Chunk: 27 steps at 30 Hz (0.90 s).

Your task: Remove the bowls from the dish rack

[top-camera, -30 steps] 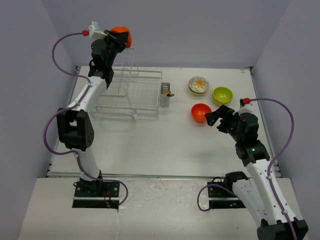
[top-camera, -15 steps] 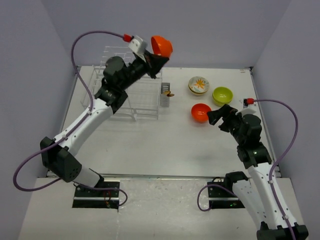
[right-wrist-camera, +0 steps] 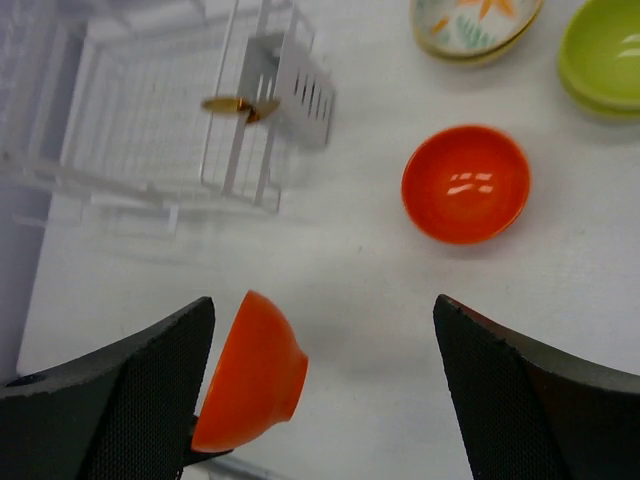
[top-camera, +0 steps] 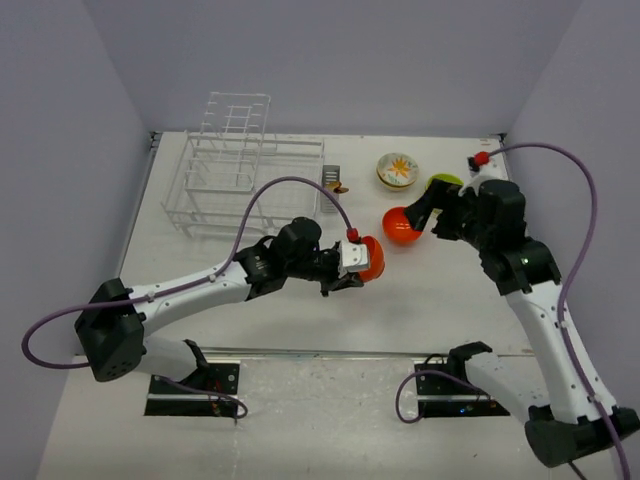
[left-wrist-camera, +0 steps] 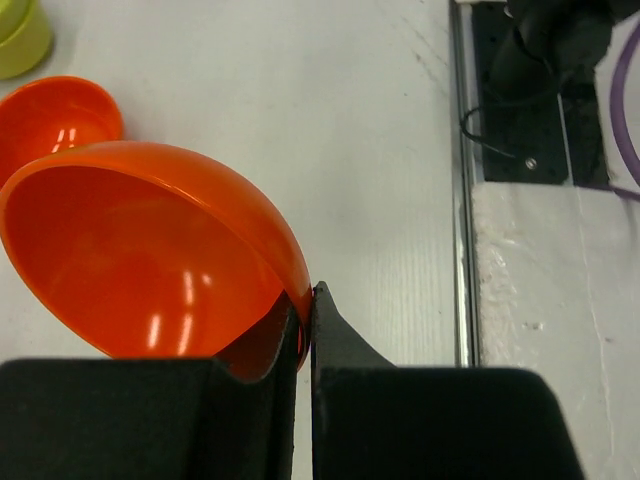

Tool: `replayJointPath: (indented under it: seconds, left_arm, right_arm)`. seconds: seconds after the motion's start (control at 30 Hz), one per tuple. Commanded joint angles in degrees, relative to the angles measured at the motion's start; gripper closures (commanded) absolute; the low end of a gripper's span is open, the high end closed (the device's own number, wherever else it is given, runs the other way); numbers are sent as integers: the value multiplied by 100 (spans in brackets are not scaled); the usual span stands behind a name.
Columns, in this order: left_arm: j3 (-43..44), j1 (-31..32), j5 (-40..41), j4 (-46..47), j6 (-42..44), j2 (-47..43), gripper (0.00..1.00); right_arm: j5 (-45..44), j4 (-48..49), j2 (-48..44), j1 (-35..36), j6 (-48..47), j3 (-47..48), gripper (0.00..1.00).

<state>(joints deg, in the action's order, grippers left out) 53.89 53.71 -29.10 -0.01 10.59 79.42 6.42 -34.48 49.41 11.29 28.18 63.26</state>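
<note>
Left pincer (left-wrist-camera: 305, 300) is clamped shut on the rim of a held orange-red bowl (left-wrist-camera: 150, 240), tilted on its side over the counter (top-camera: 300, 310), nearer than the dish rack (top-camera: 250, 170) and off its right end. Right pincer (right-wrist-camera: 322, 303) is spread wide with nothing in it, right of the rack. Second orange-red bowl (top-camera: 400, 225) sits upright right of the rack's grey caddy (top-camera: 331, 190). Farther right is the lime-green bowl (right-wrist-camera: 605, 55), with the cream flower bowl (top-camera: 397, 170) beside it.
</note>
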Motion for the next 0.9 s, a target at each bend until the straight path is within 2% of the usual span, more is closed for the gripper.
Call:
replayJointPath:
  seconds: [0.0,0.13,0.33,0.43,0.5,0.63,0.67,0.7,0.73,0.8,0.87]
  left_arm:
    - [95,174,-587,-523,917,-366,100]
    - [165,324,-264,-939,998,-348,100]
    - [543,702,255,-1326,1006,-41,100]
    - [710,719,405,-1431,1094,-14,100]
    - [851,728,484,-1528,1147,-5,100]
    - [992,869,896,-1616,1226,73,100]
    - [1018,921,1002,-1651,1244,109,100]
    - [1044,948,1203,-1677,1252,161,100]
    - [1062,965,1318,-1678,1253,197,100]
    - [1115,974,1599,-1678,1253,302,100]
    - [1202,983,1802,-1686,1235,381,100]
  right_arm:
    - [-312,-1392,788,975,-550,422,10]
    - [-623,-1623,1132,1690,-454,397,12]
    - [-1080,-2027,1773,2360,-401,476,22]
    - [-1072,-2045,1985,2509,-454,327,33]
    - [-915,-1914,2046,2553,-515,152,37]
    - [-677,-1641,2099,2562,-533,-68,58]
    - [-668,-1606,2108,2562,-542,-86,69]
    - [-668,-1545,2108,2562,-533,-104,73]
    - [-668,-1518,2108,2562,-533,-104,87]
    - [-485,-1360,2108,2562,-525,-130,100]
    - [-334,-1185,2073,2554,-525,-165,100]
